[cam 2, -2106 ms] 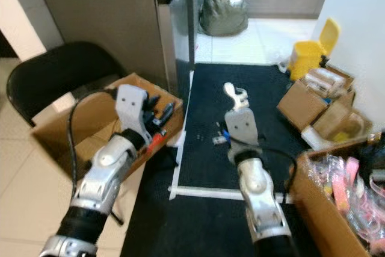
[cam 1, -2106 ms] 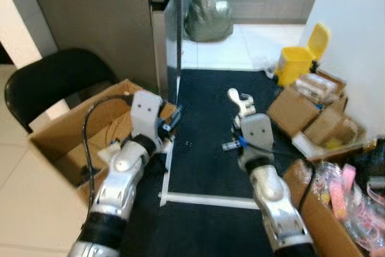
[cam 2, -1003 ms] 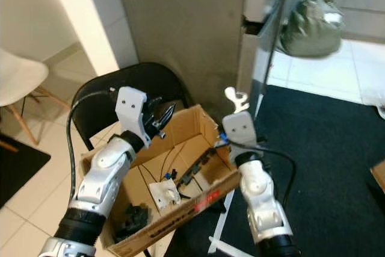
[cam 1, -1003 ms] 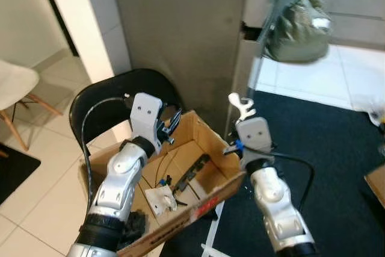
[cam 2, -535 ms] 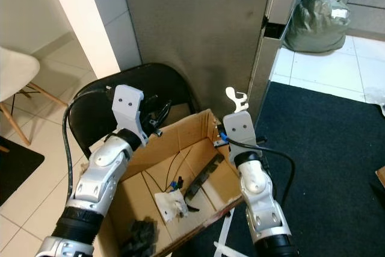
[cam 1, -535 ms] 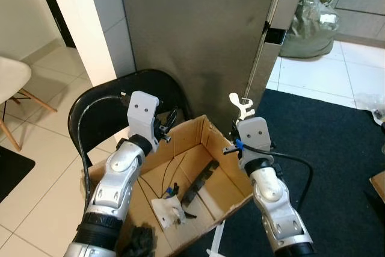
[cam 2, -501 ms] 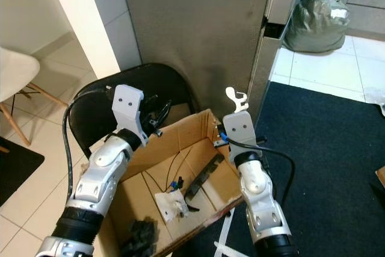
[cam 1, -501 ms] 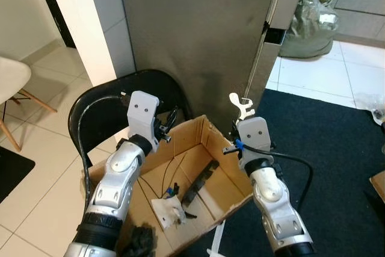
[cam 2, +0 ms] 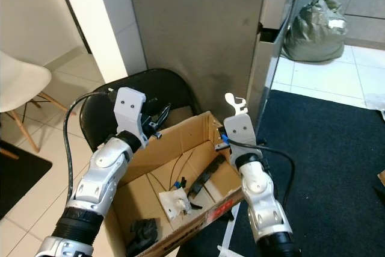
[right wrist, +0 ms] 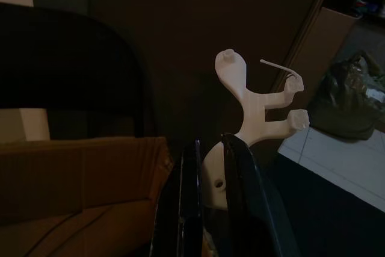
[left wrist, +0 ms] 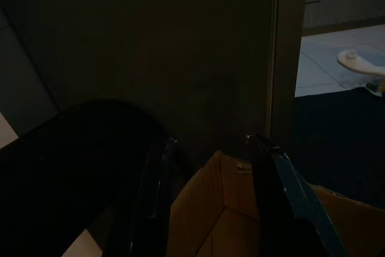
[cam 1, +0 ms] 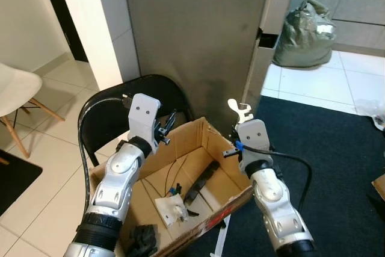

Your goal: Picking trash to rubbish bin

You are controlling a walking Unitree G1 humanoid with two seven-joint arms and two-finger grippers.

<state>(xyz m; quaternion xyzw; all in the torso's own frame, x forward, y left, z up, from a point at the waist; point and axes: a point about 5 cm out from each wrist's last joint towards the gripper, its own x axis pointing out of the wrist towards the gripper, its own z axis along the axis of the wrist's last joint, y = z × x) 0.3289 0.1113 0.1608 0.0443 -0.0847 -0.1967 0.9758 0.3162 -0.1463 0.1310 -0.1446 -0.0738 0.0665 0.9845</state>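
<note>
- Far left there was a white chair [cam 1: 15, 85] on the tiled floor [cam 1: 45, 206], well away from everything else.
- Next came a black chair [cam 1: 111, 115] with an open cardboard box [cam 1: 207, 133] sitting right in front of it.
- The left gripper [cam 1: 163, 126] hovered over the box's back-left edge. In the left wrist view its fingers [left wrist: 157, 194] were spread apart with nothing between them, pointing at the box's rim and the dark chair back.
- Inside the box: a crumpled white bit of trash [cam 1: 171, 207] around the middle, a long black piece [cam 1: 201, 182] just beside it, some thin black wires [cam 1: 171, 170] and a dark clump [cam 1: 141, 239] in the near corner.
- The right gripper [right wrist: 207, 173] was held up over the box's right wall, fingers [right wrist: 240, 167] pinched close together on a white plastic hook piece [cam 1: 240, 110]. The piece stuck up above the fingers, so this bit of trash was in the air, not in the box.
- Behind it all stood a big grey cabinet panel [cam 1: 192, 34].
- To the right was a dark carpet [cam 1: 328, 142], and further back a stuffed greenish rubbish bag [cam 1: 304, 34] sat on the white tiles.
</note>
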